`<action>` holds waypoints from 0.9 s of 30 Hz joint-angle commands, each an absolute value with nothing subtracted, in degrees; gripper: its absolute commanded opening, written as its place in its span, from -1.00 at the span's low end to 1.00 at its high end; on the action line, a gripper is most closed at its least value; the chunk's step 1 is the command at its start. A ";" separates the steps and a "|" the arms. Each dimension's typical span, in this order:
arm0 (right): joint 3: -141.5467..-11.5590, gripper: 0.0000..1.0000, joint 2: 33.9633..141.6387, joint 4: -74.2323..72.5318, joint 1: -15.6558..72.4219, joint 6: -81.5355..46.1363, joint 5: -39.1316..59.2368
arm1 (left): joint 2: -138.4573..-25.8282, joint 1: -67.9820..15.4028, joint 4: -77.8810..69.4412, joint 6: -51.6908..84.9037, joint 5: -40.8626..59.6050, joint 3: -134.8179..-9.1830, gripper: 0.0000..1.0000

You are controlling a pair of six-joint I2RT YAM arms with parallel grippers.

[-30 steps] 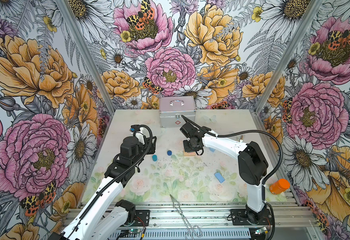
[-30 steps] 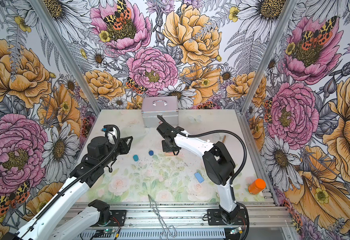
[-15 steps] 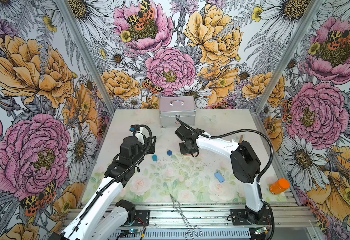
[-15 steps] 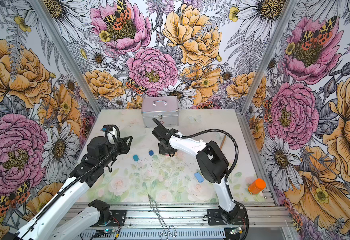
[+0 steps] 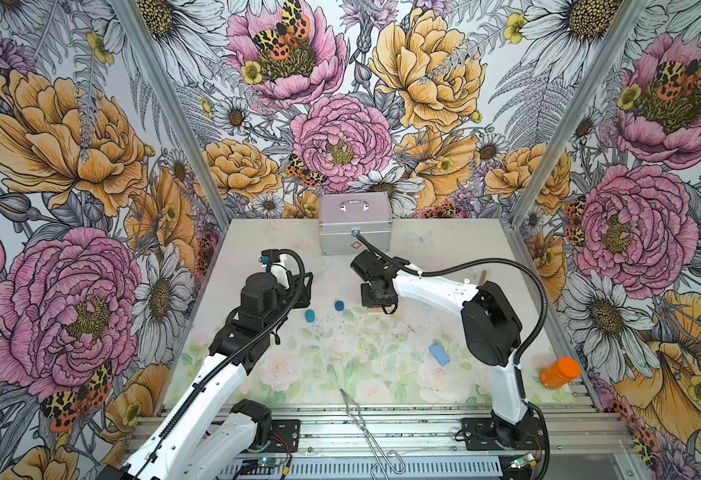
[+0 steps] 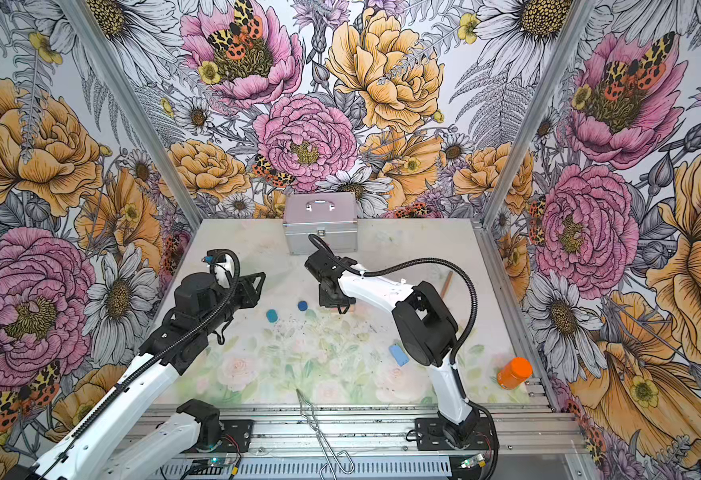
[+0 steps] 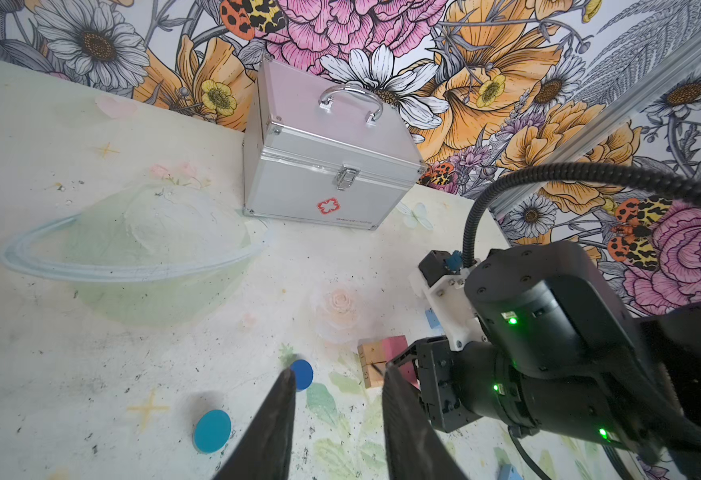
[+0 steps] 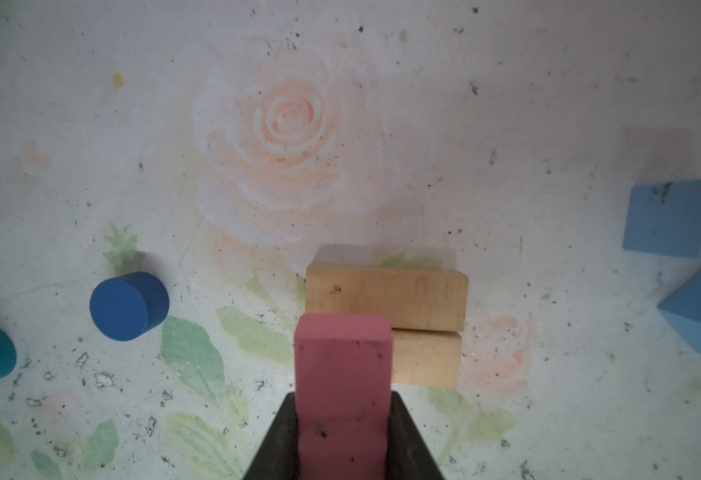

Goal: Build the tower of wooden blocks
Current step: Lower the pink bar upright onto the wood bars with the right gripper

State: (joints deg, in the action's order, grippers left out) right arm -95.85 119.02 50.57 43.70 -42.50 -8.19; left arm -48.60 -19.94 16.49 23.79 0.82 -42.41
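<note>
Pink slab (image 8: 342,374) clamped in right fingers (image 8: 407,440), front edge above tan planks (image 8: 386,297); left fingers (image 7: 274,424) part-open, empty

Floral-papered walls (image 5: 70,145) enclose a pale, scuffed, flower-printed tabletop (image 5: 340,365).

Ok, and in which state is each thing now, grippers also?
Tan planks: two, touching, on the table.
Pink block: held over the tan planks.
Right gripper: shut on the pink block.
Left gripper: open, empty.
Dark blue cylinder: loose on the table.
Teal cylinder: loose on the table.
Silver case: closed, latched.
Orange bottle: standing upright.
</note>
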 commanded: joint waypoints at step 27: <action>-96.77 -1.00 122.90 49.48 44.21 -43.51 -9.06 | -48.38 -19.42 15.56 23.64 1.01 -41.92 -0.27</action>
State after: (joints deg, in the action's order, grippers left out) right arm -95.85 121.36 50.35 43.70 -43.70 -8.97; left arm -48.60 -19.94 16.49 23.79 0.84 -42.41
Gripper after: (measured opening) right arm 0.295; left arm 0.367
